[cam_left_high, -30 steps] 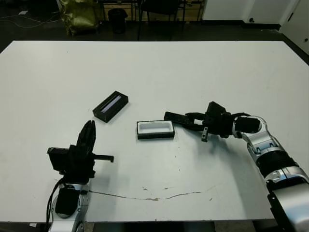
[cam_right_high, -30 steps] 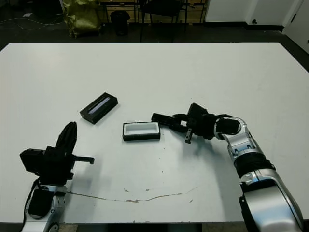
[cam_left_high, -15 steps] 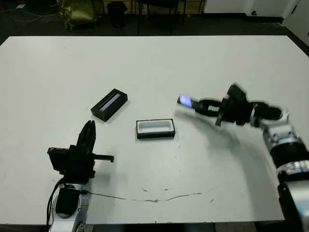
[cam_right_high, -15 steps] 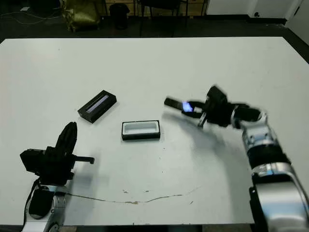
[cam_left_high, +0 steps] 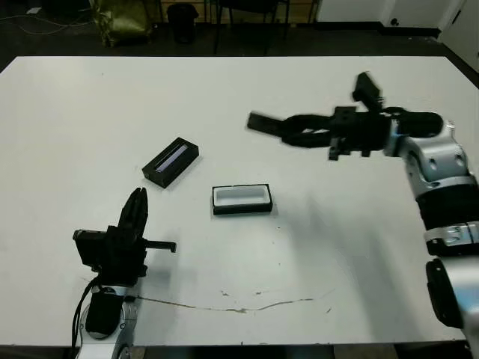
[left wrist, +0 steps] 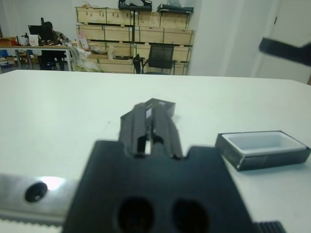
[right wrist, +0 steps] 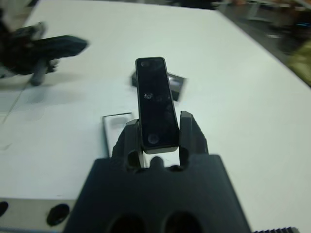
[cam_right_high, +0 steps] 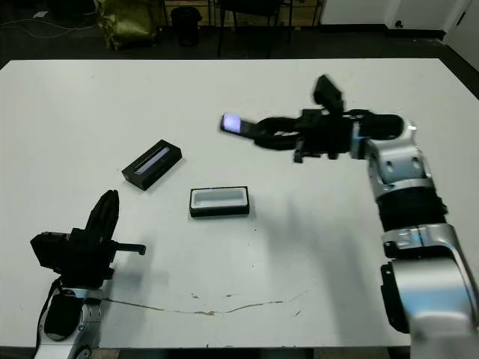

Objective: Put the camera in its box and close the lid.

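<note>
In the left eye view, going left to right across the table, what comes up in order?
Left gripper → lid → box → camera, held above the table → right gripper.

The small flat black camera bar (right wrist: 155, 103) is shiny, with a bluish glint. The little black box tray (cam_left_high: 241, 200) is white inside. The black lid (cam_left_high: 171, 162) has a pale lilac strip. The big table (cam_left_high: 224, 97) is white.
</note>
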Controlling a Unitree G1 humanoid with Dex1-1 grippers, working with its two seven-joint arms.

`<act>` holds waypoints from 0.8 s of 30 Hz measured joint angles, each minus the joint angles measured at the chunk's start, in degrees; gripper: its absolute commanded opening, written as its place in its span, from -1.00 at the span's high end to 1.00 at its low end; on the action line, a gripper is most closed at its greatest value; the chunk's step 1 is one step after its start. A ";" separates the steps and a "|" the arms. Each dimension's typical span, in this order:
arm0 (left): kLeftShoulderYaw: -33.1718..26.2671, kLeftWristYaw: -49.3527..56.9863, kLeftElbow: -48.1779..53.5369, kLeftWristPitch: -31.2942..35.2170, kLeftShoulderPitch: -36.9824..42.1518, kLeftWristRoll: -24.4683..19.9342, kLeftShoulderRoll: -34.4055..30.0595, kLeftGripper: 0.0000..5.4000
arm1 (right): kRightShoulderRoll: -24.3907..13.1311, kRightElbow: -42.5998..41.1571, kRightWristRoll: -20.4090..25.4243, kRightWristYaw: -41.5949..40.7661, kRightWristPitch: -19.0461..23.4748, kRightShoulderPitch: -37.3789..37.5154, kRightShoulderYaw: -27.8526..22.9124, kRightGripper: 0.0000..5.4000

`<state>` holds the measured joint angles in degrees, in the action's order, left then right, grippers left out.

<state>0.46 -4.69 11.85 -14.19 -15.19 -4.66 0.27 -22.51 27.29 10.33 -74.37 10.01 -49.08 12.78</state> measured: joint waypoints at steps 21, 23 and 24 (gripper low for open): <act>0.25 0.02 0.72 1.92 0.15 0.02 -0.01 1.00 | 2.22 -1.56 -9.17 -2.98 2.34 -0.01 11.30 0.86; 0.27 0.10 0.94 2.08 0.15 0.08 -0.01 1.00 | 2.03 -1.55 -9.32 -2.97 2.34 -0.01 11.26 0.86; 0.29 0.10 0.97 2.09 0.15 0.07 -0.01 1.00 | 1.92 -1.55 -9.34 -2.97 2.37 -0.01 11.21 0.86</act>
<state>0.75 -4.59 12.82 -12.10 -15.05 -4.59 0.26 -20.60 25.74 1.00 -77.34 12.37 -49.09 23.99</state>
